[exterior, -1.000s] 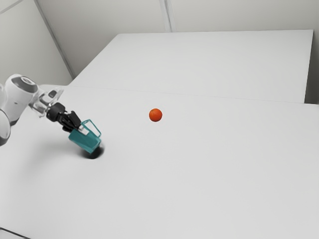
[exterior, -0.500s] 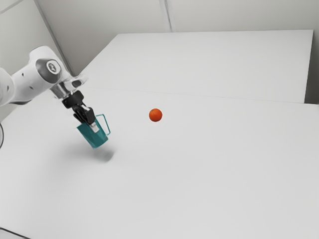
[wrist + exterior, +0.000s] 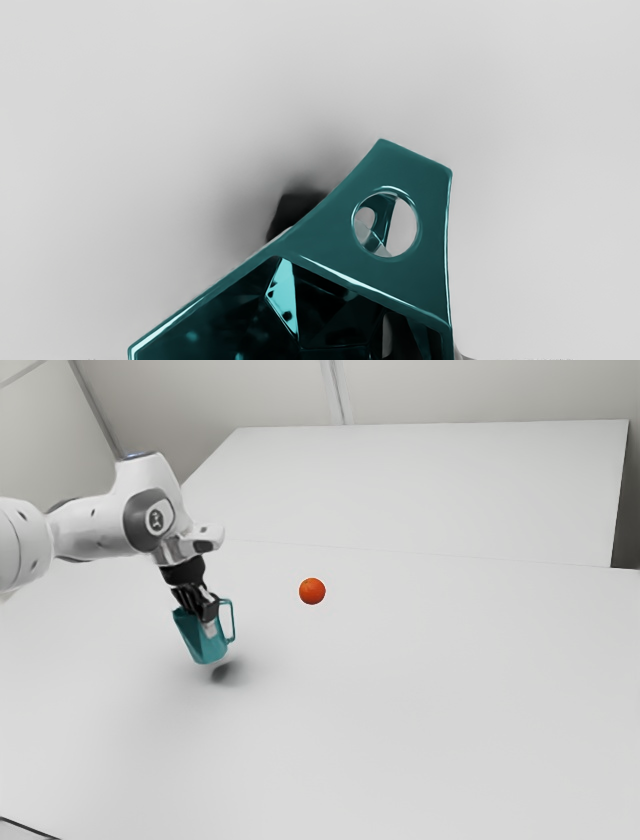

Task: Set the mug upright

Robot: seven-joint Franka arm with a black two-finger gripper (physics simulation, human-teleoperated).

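The teal mug [image 3: 203, 644] hangs a little above the white table, its base apart from the dark shadow beneath. It leans slightly, opening up and base down, with the handle toward the exterior view's right. My gripper [image 3: 209, 624] reaches down to the mug's rim on the handle side and is shut on its wall; a pale fingertip shows against the teal side. In the wrist view, the mug [image 3: 332, 225] shows its dark inside and a flat rim piece with a round hole. The inner finger is partly hidden by the mug.
An orange ball [image 3: 312, 591] rests on the table [image 3: 400, 710], toward the exterior view's right from the mug. A second white surface [image 3: 430, 490] lies behind, near the back wall. A dark thin edge shows at the exterior view's lower left.
My hand has swung toward the exterior view's right and turned more downward, carrying the mug along. The mug has gone from strongly tilted to nearly upright. The ball has stayed put.
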